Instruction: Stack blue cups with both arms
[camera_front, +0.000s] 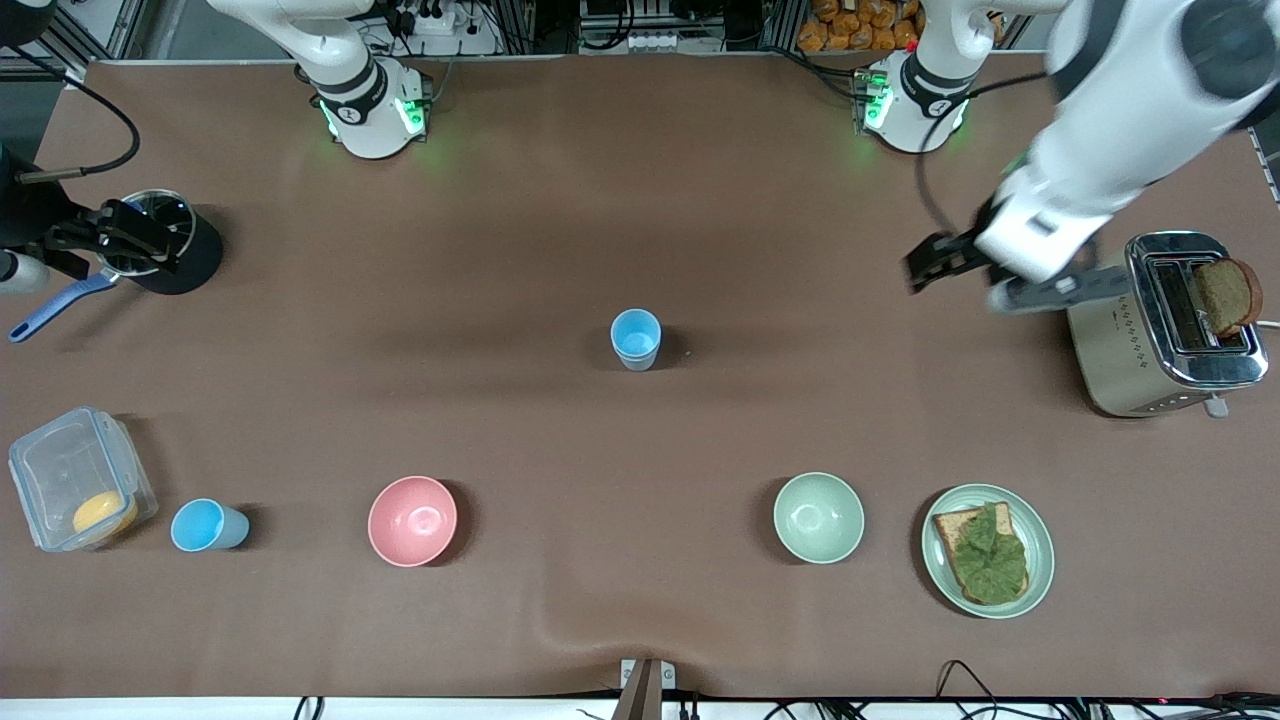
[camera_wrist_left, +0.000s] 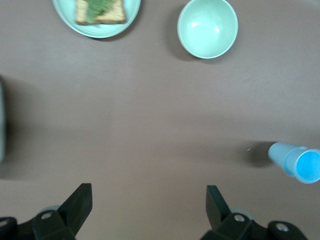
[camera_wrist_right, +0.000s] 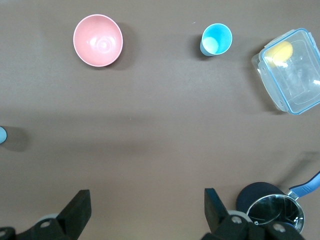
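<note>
- Left gripper (camera_front: 950, 262): fingers apart, holding nothing, up in the air over bare table just beside the toaster (camera_front: 1165, 330) at the left arm's end. Its wrist view shows the fingers (camera_wrist_left: 80, 202) wide apart with brown table between them.
- Right gripper (camera_front: 120, 240): also spread wide and holding nothing, over the black pot (camera_front: 170, 245) at the right arm's end of the table. Pot shows right beside one finger (camera_wrist_right: 217, 207) in its wrist view.
- Three blue cups, all upright, mouths up, two already stacked, the third well apart.
- Middle stack (camera_front: 636, 338): near the table centre, roughly between the two arms. From the left gripper it lies toward the right arm's end and a bit nearer the front camera. Seen at the edge of the left wrist view (camera_wrist_left: 295, 161).
- End cup (camera_front: 205, 525): near the front camera edge, just beside the clear lidded box (camera_front: 75, 478), with the pink bowl (camera_front: 412, 520) next along toward the table centre. From the right gripper it lies nearer the front camera, at the same end of the table.
- My read on reach: the end cup is plainly the right arm's; the middle stack suits the left arm, and it's about midway anyway.
- Cup axes are vertical, so either the end cup or the stack can be gripped from above on the rim or across the wall. Nesting needs one brought over the other's mouth.
- Green bowl (camera_front: 818, 517) and sandwich plate (camera_front: 1040, 560) sit clear of the line between gripper and middle stack.
</note>
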